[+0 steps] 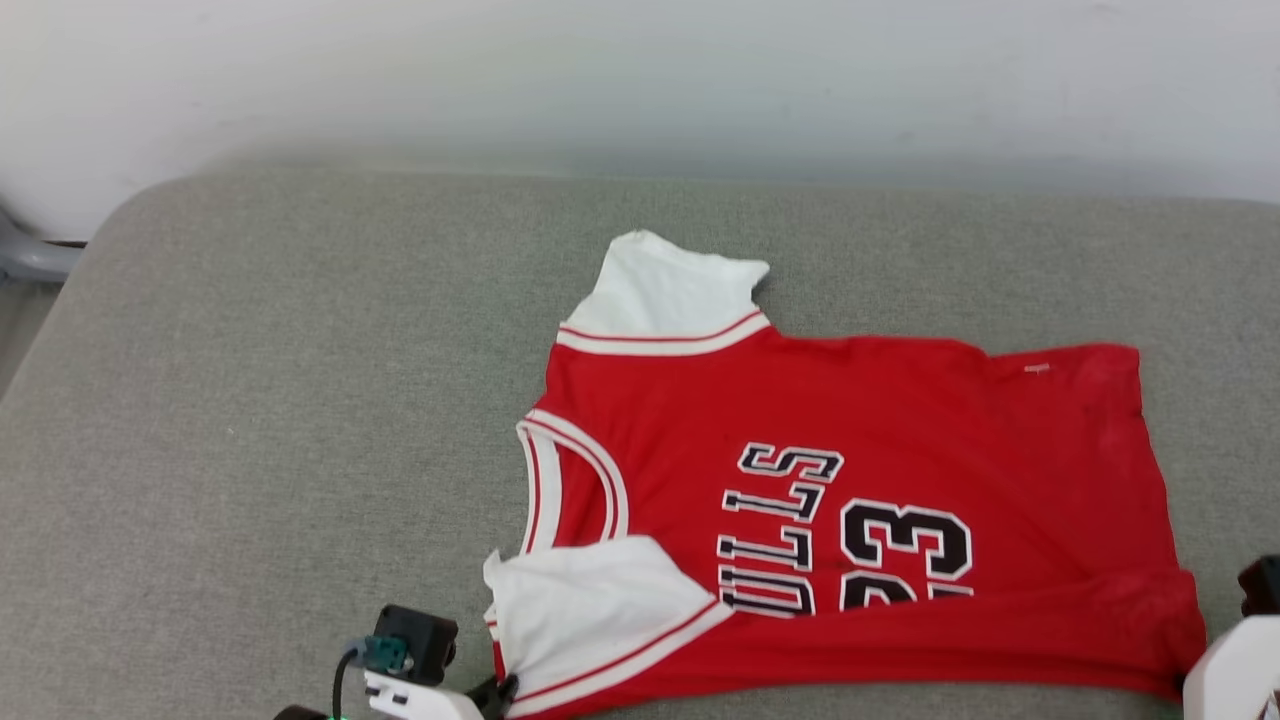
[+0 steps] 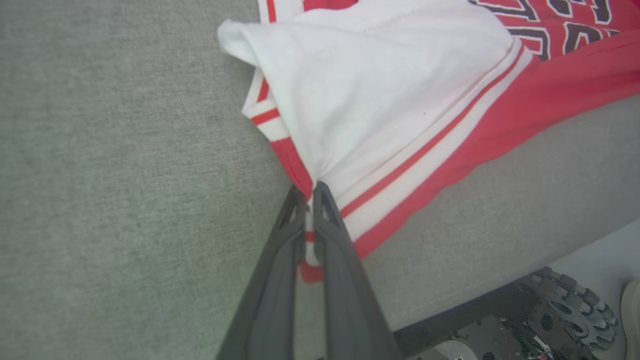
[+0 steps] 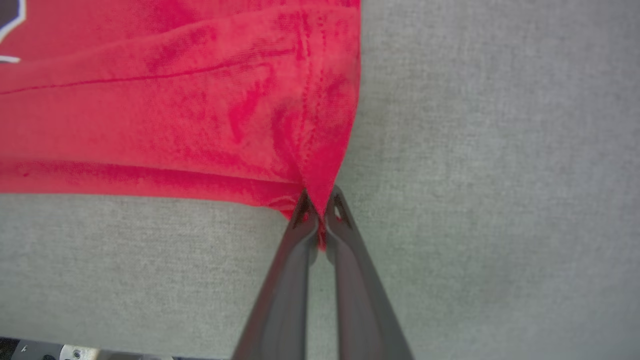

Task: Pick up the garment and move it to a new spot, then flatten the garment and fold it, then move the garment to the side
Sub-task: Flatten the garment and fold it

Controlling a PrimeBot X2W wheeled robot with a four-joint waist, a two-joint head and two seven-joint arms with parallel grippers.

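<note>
garment lying spread on grey cushion, number facing up. left gripper pinching near sleeve corner, right gripper pinching near hem corner. likely still flattening; next move drawing near edge toward robot along cushion, then letting go.

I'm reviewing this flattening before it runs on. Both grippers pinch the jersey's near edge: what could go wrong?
The right gripper holds just the tip of the hem corner of the red jersey shirt with white sleeves; it could slip on pulling. The left gripper pinches bunched trim by the near white sleeve, which lies folded over the body, so a crease may be left in.
</note>
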